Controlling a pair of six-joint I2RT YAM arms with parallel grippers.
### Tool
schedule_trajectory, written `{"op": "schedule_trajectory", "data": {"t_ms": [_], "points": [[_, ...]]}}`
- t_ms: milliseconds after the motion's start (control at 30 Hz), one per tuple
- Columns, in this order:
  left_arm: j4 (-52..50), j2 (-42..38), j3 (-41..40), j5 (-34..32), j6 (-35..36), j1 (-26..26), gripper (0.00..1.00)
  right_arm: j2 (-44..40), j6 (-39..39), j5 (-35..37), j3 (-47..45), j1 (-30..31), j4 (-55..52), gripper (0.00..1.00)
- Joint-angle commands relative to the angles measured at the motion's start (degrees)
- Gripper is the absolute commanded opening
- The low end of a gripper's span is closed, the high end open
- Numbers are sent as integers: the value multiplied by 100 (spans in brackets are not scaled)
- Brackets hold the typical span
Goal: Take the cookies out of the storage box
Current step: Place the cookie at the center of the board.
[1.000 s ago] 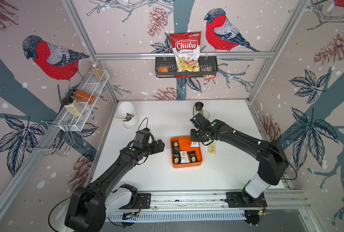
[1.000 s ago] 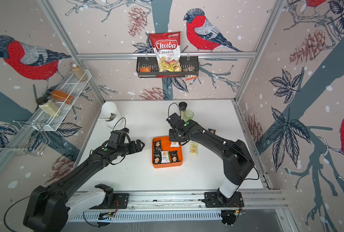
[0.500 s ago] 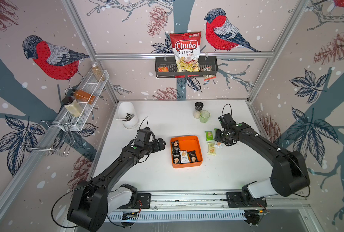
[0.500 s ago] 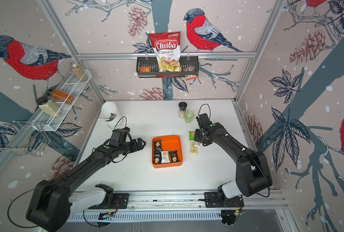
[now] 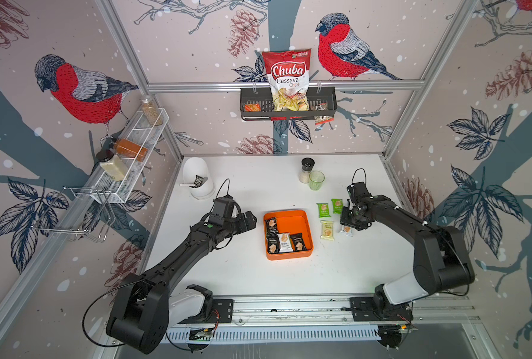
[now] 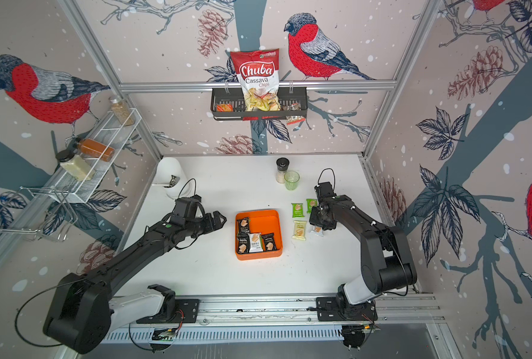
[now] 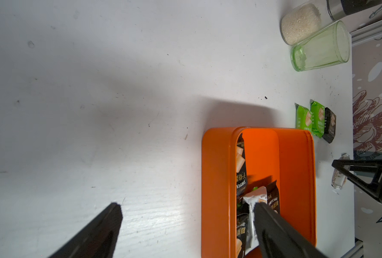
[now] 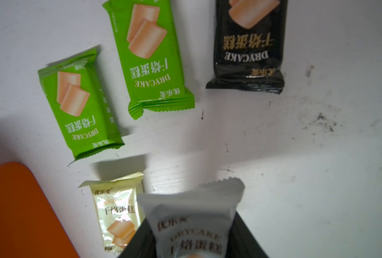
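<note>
The storage box (image 5: 288, 255) is bright orange; the cookies (image 5: 284, 243) in it are black packets and one white, each printed with a tan biscuit. Against the white tabletop (image 5: 258, 186): two green packets (image 8: 80, 107), a pale yellow packet (image 8: 116, 207), a black packet (image 8: 249, 44), a white packet (image 8: 192, 212) with brown lettering. The wallpaper (image 5: 81, 93) shows red-breasted grey birds.
</note>
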Motion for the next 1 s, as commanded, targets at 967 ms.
{"op": "schedule_trajectory", "data": {"t_ms": [967], "points": [[-23, 303, -5, 335, 290, 2, 96, 117, 134, 655, 496, 523, -249, 64]]}}
